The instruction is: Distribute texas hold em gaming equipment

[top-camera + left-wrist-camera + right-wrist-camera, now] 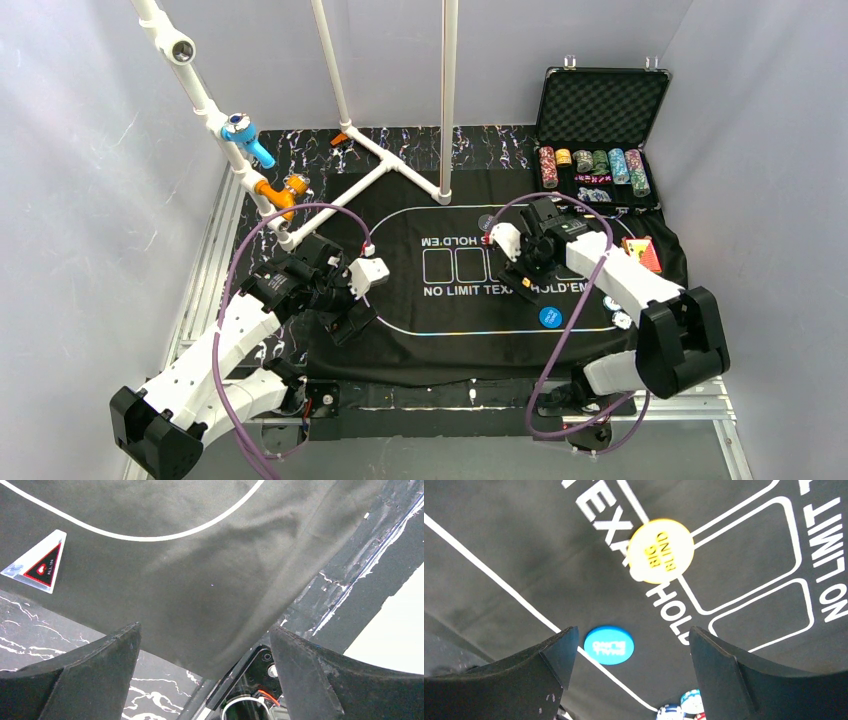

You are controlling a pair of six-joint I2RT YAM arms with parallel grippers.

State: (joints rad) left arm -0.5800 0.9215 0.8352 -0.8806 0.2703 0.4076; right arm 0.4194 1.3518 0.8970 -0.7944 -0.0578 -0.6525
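The right gripper (631,630) is seen with jaws spread and nothing between them, above the mat (499,540). Just beyond it the yellow disc (660,551) lies on the lettering. The blue disc (608,645) lies on the oval line, with 3 chips (691,702) near. The left gripper (205,630) is likewise open and empty. The red cards (643,252) and the chip stacks (590,165) in the case (600,100) are judged not yet dealt out.

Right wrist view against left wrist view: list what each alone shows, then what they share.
Right wrist only: a round yellow BIG BLIND disc, a round blue disc, three striped round chips. Left wrist only: a clear triangular ALL IN marker, black marbled tabletop. Both: black felt mat with white line; the right pincer and left pincer each open.
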